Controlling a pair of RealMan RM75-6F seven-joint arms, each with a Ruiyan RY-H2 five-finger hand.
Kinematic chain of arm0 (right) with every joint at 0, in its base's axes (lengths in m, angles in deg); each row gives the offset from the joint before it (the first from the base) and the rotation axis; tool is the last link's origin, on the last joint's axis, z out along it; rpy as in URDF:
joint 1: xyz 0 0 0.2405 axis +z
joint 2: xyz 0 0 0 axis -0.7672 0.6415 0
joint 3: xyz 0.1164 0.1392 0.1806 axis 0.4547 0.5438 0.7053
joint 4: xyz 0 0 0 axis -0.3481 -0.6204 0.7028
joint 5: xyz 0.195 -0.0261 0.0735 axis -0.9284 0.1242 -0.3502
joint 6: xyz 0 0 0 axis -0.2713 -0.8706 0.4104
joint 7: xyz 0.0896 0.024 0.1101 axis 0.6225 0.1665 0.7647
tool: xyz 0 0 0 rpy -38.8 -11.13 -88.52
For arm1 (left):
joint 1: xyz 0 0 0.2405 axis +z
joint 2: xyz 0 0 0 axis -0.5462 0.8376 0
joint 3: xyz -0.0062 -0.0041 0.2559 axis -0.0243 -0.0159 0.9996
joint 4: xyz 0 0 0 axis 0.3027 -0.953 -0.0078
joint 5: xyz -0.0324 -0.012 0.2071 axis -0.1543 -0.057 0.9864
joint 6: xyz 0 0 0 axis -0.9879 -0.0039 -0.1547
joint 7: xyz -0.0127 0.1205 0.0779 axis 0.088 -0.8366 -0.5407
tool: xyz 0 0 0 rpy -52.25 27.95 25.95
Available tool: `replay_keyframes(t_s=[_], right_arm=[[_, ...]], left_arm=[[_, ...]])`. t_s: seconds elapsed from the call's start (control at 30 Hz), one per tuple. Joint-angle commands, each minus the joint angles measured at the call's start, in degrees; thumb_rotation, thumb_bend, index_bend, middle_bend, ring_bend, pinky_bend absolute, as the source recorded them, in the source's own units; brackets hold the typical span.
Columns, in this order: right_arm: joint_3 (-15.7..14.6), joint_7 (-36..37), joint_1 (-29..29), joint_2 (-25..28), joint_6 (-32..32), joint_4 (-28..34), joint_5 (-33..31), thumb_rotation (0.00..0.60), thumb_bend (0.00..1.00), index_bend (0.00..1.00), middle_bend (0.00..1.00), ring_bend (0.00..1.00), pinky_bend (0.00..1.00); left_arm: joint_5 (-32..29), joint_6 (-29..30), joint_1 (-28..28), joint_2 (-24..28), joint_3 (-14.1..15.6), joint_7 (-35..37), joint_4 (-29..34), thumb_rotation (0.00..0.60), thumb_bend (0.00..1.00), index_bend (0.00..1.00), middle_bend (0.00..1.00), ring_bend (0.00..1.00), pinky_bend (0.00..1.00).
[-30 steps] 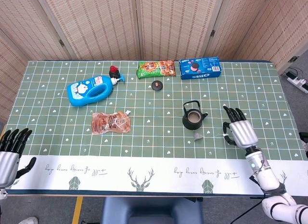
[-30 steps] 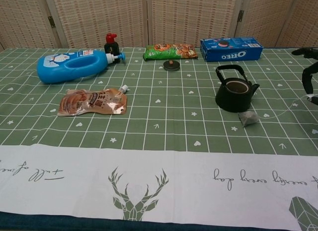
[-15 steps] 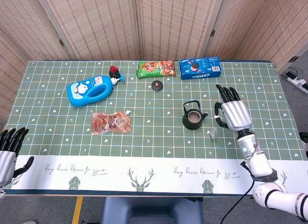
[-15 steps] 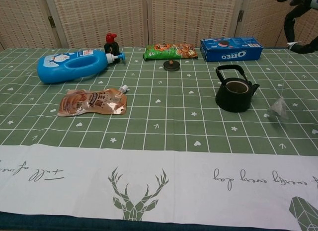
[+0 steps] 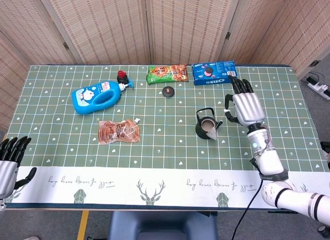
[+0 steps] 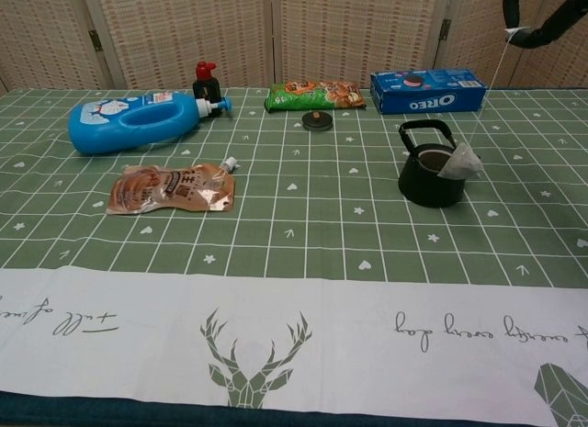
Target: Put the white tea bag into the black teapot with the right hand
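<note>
The black teapot point(image 5: 207, 126) point(image 6: 432, 170) stands uncovered right of the table's middle. My right hand point(image 5: 244, 105) point(image 6: 542, 18) is raised above and to the right of it, pinching the tag end of a thin string. The white tea bag point(image 5: 214, 133) point(image 6: 461, 161) dangles from that string in the air, right by the pot's right rim and spout. The pot's small lid point(image 5: 168, 91) point(image 6: 317, 120) lies apart on the cloth behind. My left hand point(image 5: 9, 157) rests open at the near left table edge, holding nothing.
A blue bottle point(image 5: 98, 96) and a brown pouch point(image 5: 119, 131) lie to the left. A green snack bag point(image 5: 166, 73) and a blue Oreo box point(image 5: 214, 72) sit along the far edge, behind the teapot. The green checked tablecloth point(image 5: 165, 147) covers the table.
My right hand has risen and moved left toward the teapot. The tea bag has been lifted off the cloth and has swung from the pot's right side to its rim.
</note>
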Motion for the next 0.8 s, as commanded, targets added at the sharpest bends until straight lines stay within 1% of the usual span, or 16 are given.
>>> replay_keyframes(t_s=[0.03,0.17,0.33,0.53,0.8], right_arm=[[0.89,-0.98,2.08,-0.66,0.56,-0.97,-2.57,0.600,0.38,0.59,0.00,0.00,0.00],[1.30,-1.38,3.96,-1.61,0.60,-2.24,-5.01,0.600,0.38,0.60,0.00,0.00,0.00],[0.58,-2.21,5.98,-3.20,1.04,-4.57,-7.10,0.600,0.38,0.60,0.00,0.00,0.00],[-0.72,-2.23,7.68,-5.03,2.09,-7.36,-8.03,0.600,0.38,0.60,0.00,0.00,0.00],[-2.29,-2.47,8.58,-6.05,1.61,-8.03,-7.88,0.600,0.38,0.60,0.00,0.00,0.00]], left_arm=[[-0.17,-0.18,-0.04,0.15,-0.04,0.32,-0.06,0.600,0.31,0.00,0.03,0.02,0.01],[0.01,-0.17,-0.01,0.41,0.09,0.93,0.02,0.600,0.32,0.00,0.03,0.02,0.01],[0.22,0.05,0.05,0.66,0.14,1.76,0.04,0.600,0.32,0.00,0.03,0.02,0.01],[0.38,-0.09,0.01,0.74,0.30,1.93,-0.04,0.600,0.31,0.00,0.03,0.02,0.01],[0.52,0.43,0.24,1.00,0.31,2.56,0.18,0.600,0.32,0.00,0.03,0.02,0.01]])
